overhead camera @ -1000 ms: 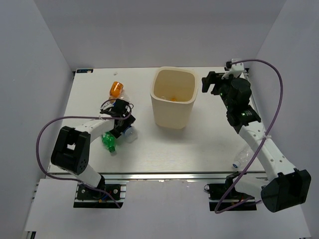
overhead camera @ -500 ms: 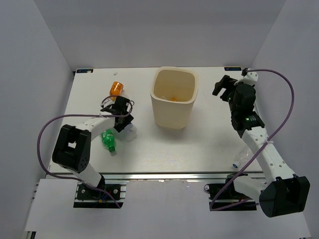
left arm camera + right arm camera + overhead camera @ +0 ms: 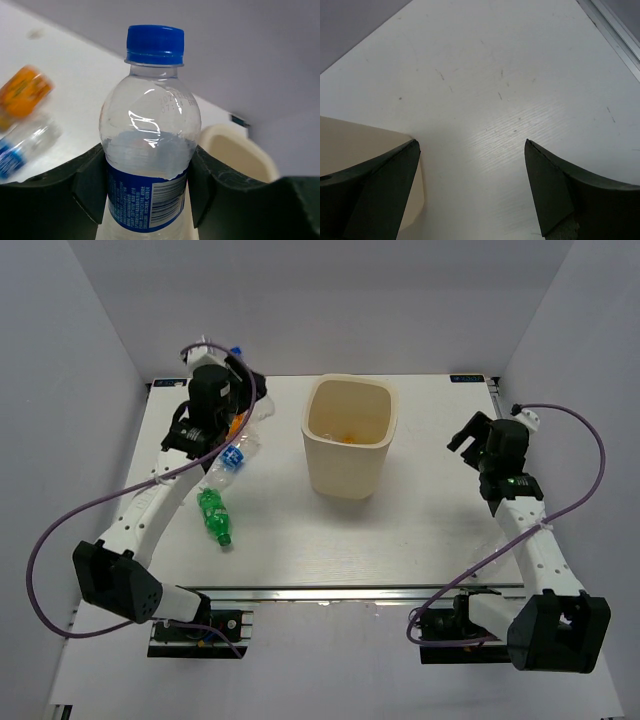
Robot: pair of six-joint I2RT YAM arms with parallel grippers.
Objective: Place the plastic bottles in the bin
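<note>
With the left gripper (image 3: 147,192), grips a clear blue-capped bottle (image 3: 150,125) tight, up off the table (image 3: 420,520), left of the bin (image 3: 345,475). Has an orange bottle (image 3: 22,92), a clear blue-label bottle (image 3: 232,455) and a green bottle (image 3: 214,518) lying below. With the right gripper (image 3: 470,185), holds nothing, fingers spread wide, right of the bin.

Bin (image 3: 345,468) at table (image 3: 420,530) centre; bottles (image 3: 214,517) on table, left of bin.
</note>
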